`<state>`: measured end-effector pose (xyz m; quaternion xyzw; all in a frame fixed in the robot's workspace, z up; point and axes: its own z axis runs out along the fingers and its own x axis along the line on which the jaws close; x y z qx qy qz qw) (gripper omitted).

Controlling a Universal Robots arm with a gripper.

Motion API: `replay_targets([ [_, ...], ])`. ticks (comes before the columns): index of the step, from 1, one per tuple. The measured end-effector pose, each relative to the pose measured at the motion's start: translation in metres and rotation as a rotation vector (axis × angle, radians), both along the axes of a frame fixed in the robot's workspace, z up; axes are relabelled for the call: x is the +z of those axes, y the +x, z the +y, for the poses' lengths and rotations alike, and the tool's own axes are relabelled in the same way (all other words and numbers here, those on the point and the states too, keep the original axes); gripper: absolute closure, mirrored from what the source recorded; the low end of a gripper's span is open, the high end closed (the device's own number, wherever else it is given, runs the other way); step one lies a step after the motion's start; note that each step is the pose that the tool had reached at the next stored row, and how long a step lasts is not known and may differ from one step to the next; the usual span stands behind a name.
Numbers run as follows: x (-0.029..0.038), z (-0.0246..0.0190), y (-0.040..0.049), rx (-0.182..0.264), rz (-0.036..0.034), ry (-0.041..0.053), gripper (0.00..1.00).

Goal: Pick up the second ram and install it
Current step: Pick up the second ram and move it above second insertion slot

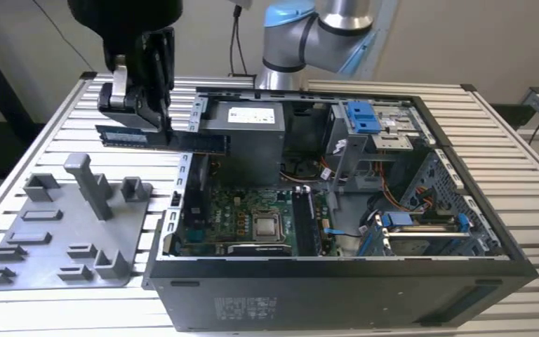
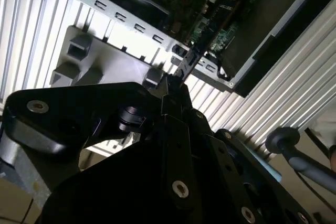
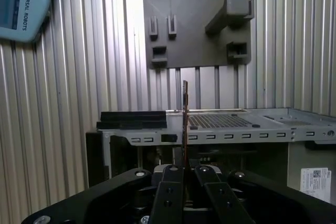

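In the exterior view the frame edge cuts off the upper body of the gripper point(image 1: 146, 121), and its fingers point(image 1: 120, 98) cover the middle of the second ram point(image 1: 199, 142). In both wrist views the stick shows edge-on, so its chips and label cannot be made out.

The fingers are closed on the second ram, one against each flat face. The stick is held level, with both ends projecting past the fingers. It hangs in the air over the wall of the open computer case point(image 1: 344, 284) on the exterior view's left. It is above the grey holder tray point(image 1: 54, 210) and clear of the motherboard point(image 1: 241, 210).
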<state>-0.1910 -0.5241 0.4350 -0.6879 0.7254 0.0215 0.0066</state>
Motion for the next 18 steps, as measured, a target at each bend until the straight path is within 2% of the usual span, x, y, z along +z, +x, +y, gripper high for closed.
replay_targets([
  [11, 0.0, -0.0037, 0.0457, 0.0, 0.003, -0.0001, 0.86],
  [14, 0.0, -0.0038, 0.0539, 0.007, 0.0029, 0.0001, 0.86],
  [18, -0.0001, -0.0038, 0.0603, 0.037, 0.0029, -0.0001, 0.86],
])
